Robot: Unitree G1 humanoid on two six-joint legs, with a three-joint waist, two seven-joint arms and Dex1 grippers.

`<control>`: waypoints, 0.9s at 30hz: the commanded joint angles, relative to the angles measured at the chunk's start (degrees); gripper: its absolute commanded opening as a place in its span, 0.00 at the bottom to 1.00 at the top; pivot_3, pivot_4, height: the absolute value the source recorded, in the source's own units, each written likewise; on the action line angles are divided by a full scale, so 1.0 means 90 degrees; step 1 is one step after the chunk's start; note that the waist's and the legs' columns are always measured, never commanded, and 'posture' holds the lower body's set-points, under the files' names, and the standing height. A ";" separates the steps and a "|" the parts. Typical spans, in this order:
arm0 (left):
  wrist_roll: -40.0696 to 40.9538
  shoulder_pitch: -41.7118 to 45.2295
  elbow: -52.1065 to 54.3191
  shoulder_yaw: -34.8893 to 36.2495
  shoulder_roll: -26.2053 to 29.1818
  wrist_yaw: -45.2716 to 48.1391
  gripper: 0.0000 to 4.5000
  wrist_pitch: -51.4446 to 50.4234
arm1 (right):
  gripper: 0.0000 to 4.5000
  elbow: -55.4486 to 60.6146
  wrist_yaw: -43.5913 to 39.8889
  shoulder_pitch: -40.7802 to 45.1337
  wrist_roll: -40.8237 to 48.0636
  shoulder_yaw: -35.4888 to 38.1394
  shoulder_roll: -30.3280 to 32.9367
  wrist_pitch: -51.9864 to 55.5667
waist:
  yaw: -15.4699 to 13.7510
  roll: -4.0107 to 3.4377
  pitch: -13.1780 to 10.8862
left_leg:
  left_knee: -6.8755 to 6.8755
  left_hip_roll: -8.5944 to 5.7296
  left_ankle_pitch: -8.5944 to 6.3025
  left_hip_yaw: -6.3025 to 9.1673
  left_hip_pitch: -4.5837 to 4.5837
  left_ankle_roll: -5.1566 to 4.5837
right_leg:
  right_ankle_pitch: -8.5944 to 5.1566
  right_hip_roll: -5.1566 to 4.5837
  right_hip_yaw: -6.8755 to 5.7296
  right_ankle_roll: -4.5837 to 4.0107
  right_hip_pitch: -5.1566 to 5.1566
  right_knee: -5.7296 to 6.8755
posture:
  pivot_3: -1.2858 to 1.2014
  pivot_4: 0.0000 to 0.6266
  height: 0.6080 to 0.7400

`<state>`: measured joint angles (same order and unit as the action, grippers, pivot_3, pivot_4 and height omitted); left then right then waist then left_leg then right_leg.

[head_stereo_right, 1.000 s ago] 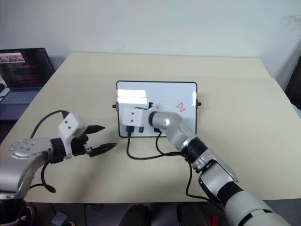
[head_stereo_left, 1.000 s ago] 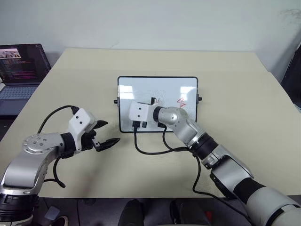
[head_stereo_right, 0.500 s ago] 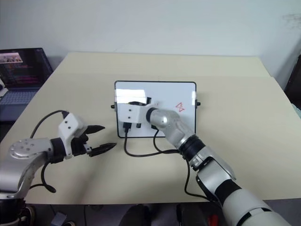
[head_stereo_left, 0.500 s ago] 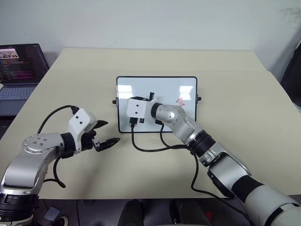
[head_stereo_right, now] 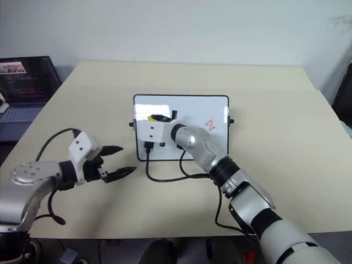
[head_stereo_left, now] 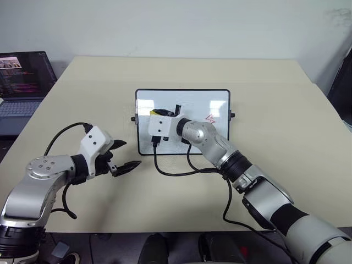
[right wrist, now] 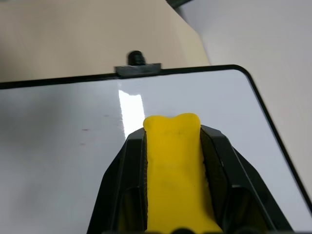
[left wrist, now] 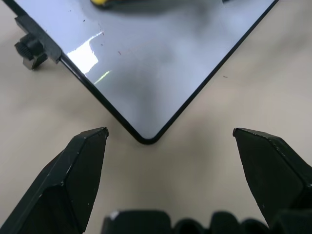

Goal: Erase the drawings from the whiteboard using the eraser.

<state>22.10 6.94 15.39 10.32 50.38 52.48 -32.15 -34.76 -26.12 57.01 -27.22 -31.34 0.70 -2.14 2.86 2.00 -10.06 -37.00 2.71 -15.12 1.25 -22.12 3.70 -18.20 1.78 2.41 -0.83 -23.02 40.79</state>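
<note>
The whiteboard [head_stereo_left: 199, 102] lies flat in the middle of the table, its black frame and side knobs showing. One small red drawing [head_stereo_left: 211, 118] sits on its right part. My right gripper [head_stereo_left: 160, 113] is over the board's left part, shut on the yellow eraser [right wrist: 173, 161], whose tip pokes out between the black fingers. The eraser [head_stereo_right: 152, 117] is close above the board's far-left area; I cannot tell if it touches. My left gripper [head_stereo_left: 126, 155] stands open and empty over the table, just off the board's near-left corner [left wrist: 146, 139].
An open laptop [head_stereo_left: 22, 77] sits at the table's far-left edge. Black cables [head_stereo_left: 176, 171] loop on the tabletop in front of the board. The beige tabletop [head_stereo_left: 275, 110] stretches to the right and behind the board.
My right gripper has carried the eraser across the board towards its far-left part and lifted a little. The left gripper has stayed put.
</note>
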 commanded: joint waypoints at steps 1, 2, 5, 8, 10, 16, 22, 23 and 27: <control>-0.0040 0.0072 0.0060 0.0004 0.0083 0.0033 1.00 0.0109 | 0.25 0.0293 -0.0779 -0.0276 0.0121 -0.0270 0.0009 0.0017 | 0.0009 0.0000 0.0000 | 0.0000 0.0000 0.0000 -0.0001 -0.0007 0.0000 | 0.0000 0.0000 0.0001 0.0000 -0.0007 0.0001 | 0.52 0.24 1.00; -0.0041 0.0082 0.0054 -0.0001 0.0079 0.0035 1.00 0.0108 | 0.25 0.0356 -0.0765 -0.0330 0.0087 -0.0290 -0.0005 0.0039 | 0.0011 0.0000 0.0000 | -0.0001 0.0001 0.0000 -0.0001 -0.0015 0.0000 | 0.0000 0.0000 0.0001 0.0000 -0.0015 0.0003 | 0.52 0.24 1.00; -0.0047 0.0103 0.0058 -0.0016 0.0068 0.0053 1.00 0.0102 | 0.25 0.0288 -0.0182 -0.0247 -0.0094 -0.0158 -0.0097 0.0029 | 0.0018 -0.0001 0.0000 | -0.0005 0.0001 0.0000 0.0000 -0.0019 0.0000 | 0.0000 0.0000 0.0000 -0.0001 -0.0018 0.0009 | 0.52 0.24 1.00; -0.0060 0.0119 0.0050 -0.0027 0.0061 0.0072 1.00 0.0101 | 0.25 0.0126 0.0467 -0.0029 -0.0181 0.0046 -0.0183 -0.0072 | 0.0031 -0.0001 -0.0001 | -0.0008 -0.0001 0.0001 0.0003 -0.0019 0.0001 | 0.0001 0.0000 -0.0002 -0.0001 -0.0019 0.0016 | 0.52 0.24 1.00; -0.0067 0.0133 0.0041 -0.0042 0.0058 0.0076 1.00 0.0108 | 0.25 0.0045 0.0624 0.0057 -0.0141 0.0096 -0.0217 -0.0137 | 0.0034 0.0000 0.0000 | -0.0008 -0.0001 0.0001 0.0004 -0.0019 0.0001 | 0.0001 0.0000 -0.0002 -0.0001 -0.0019 0.0018 | 0.52 0.24 1.00; -0.0077 0.0144 0.0028 -0.0074 0.0012 0.0047 1.00 0.0122 | 0.25 0.0258 -0.0069 -0.0230 0.0028 -0.0089 -0.0188 -0.0052 | 0.0033 0.0000 0.0000 | -0.0004 0.0000 0.0001 0.0003 -0.0028 0.0001 | 0.0001 0.0000 -0.0002 -0.0001 -0.0024 0.0005 | 0.52 0.24 1.00; -0.0020 0.0235 -0.0006 -0.0038 -0.0141 0.0022 1.00 0.0299 | 0.25 0.1708 -0.0392 -0.0678 0.0808 0.0663 -0.0321 0.0679 | 0.0027 -0.0001 -0.0001 | -0.0008 0.0000 0.0001 0.0004 -0.0039 0.0001 | 0.0001 -0.0001 -0.0004 -0.0001 -0.0028 0.0005 | 0.52 0.24 1.00; 0.0010 0.0289 0.0001 -0.0038 -0.0195 0.0037 1.00 0.0374 | 0.25 0.2221 -0.0595 -0.0810 0.1122 0.0841 -0.0371 0.1017 | 0.0016 -0.0001 -0.0001 | -0.0008 0.0000 0.0001 0.0005 -0.0040 0.0001 | 0.0001 0.0000 -0.0005 -0.0001 -0.0028 0.0005 | 0.52 0.24 1.00; 0.0066 0.0447 0.0008 -0.0069 -0.0291 0.0081 1.00 0.0382 | 0.25 0.3863 -0.1068 -0.1293 0.1848 0.1247 -0.0332 0.2327 | -0.0011 0.0000 0.0000 | -0.0009 0.0001 0.0001 0.0014 -0.0049 0.0001 | 0.0001 0.0000 -0.0013 -0.0001 -0.0030 0.0002 | 0.52 0.24 1.00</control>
<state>21.98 10.14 14.88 9.02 47.63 53.11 -29.57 -5.99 -34.26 46.26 -13.31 -21.96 -2.44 14.80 2.76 2.00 -10.06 -37.07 2.72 -15.11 1.36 -22.55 3.71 -18.19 1.78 2.32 -0.84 -23.29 40.82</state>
